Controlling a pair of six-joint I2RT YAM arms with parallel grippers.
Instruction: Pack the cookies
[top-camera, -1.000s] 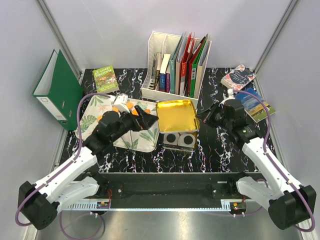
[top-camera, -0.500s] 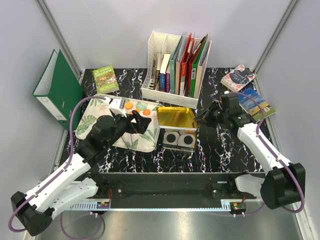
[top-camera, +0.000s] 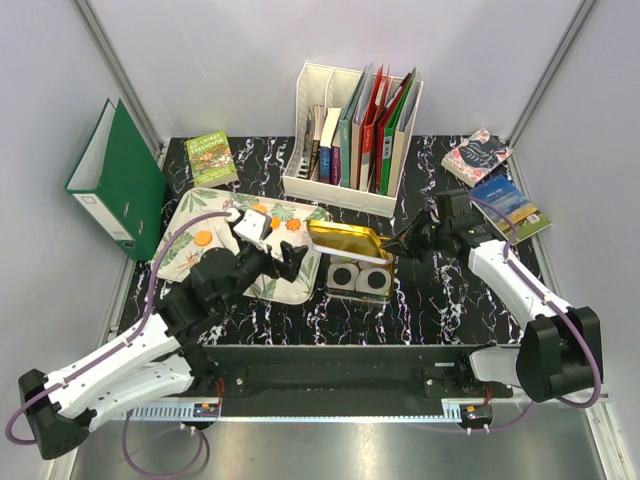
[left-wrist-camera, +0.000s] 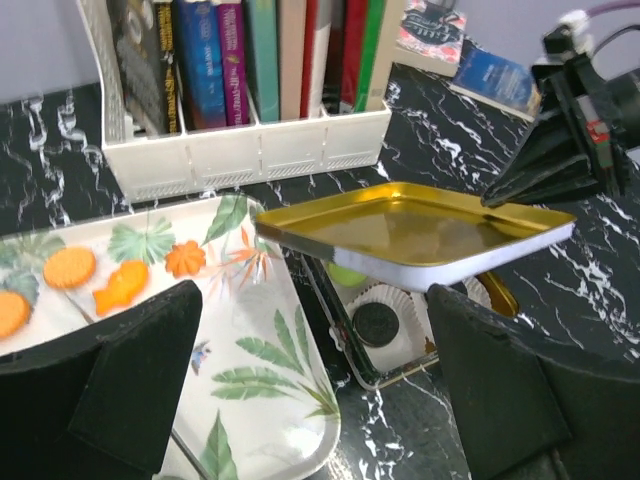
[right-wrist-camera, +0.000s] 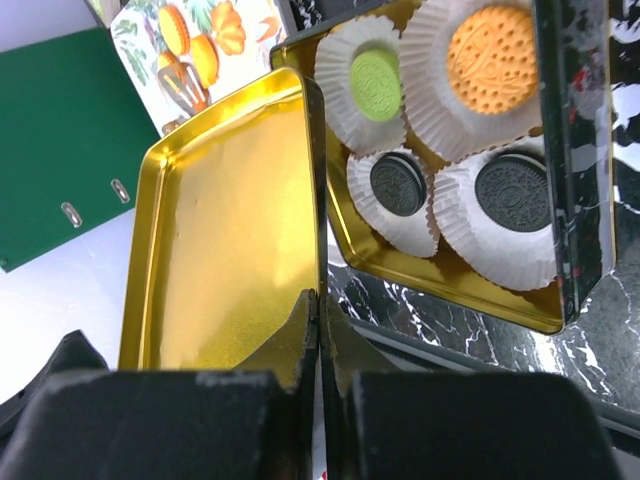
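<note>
A gold tin lid (top-camera: 345, 243) hangs tilted over the open tin (right-wrist-camera: 450, 290); my right gripper (right-wrist-camera: 320, 310) is shut on the lid's edge. In the tin, white paper cups hold a green cookie (right-wrist-camera: 375, 85), an orange cookie (right-wrist-camera: 492, 45) and two black cookies (right-wrist-camera: 398, 185) (right-wrist-camera: 512, 190). More orange cookies (left-wrist-camera: 70, 266) (left-wrist-camera: 120, 285) lie on the leaf-print tray (left-wrist-camera: 250, 330) left of the tin. My left gripper (left-wrist-camera: 315, 340) hovers open and empty above the right part of the tray. The lid (left-wrist-camera: 420, 225) hides most of the tin in the left wrist view.
A white file holder (top-camera: 355, 130) full of books stands behind the tin. A green binder (top-camera: 115, 180) leans at the far left, with a green book (top-camera: 212, 158) near it. Two books (top-camera: 478, 155) (top-camera: 510, 208) lie at the back right.
The right gripper has tipped the lid down from open toward the tin. The left gripper has turned but hardly moved over the tray.
</note>
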